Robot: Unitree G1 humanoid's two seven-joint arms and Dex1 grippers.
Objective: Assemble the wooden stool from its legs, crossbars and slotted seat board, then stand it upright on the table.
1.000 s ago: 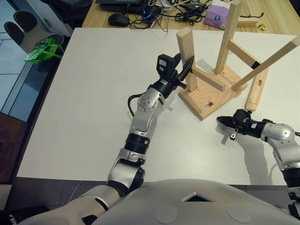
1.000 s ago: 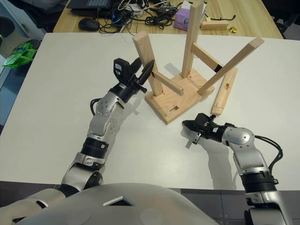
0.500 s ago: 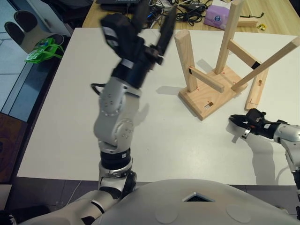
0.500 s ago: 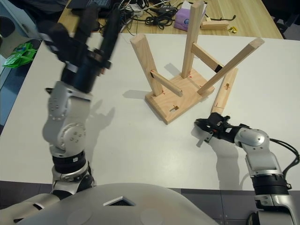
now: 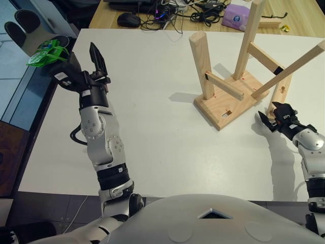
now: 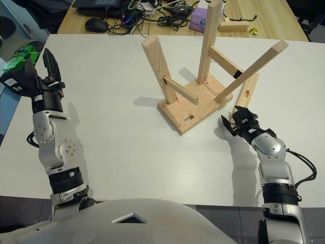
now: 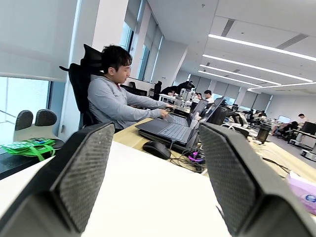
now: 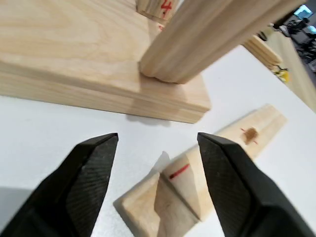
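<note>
The stool stands upside down right of the table's centre: the slotted seat board (image 5: 223,108) lies flat, three legs (image 5: 200,63) rise from it, and one crossbar joins two of them; another juts from the left leg with its far end free. A fourth, loose leg (image 5: 278,96) lies on the table beside the board's right corner. My right gripper (image 5: 270,114) is open, low over the table at this leg's near end (image 8: 217,153), with nothing held. My left gripper (image 5: 87,63) is open and empty, raised above the table's left edge, far from the stool, its pads (image 7: 84,173) wide apart.
A green bag (image 5: 45,53) sits off the table's left side. The wooden desk behind holds a mouse (image 5: 128,20), tangled cables, a purple box (image 5: 236,15) and another wooden piece (image 5: 268,24). White tabletop (image 5: 162,137) stretches between the two arms.
My left gripper left the stool's left leg, swung up and out to the table's left edge. My right gripper slid right and farther back, up to the loose leg's near end.
</note>
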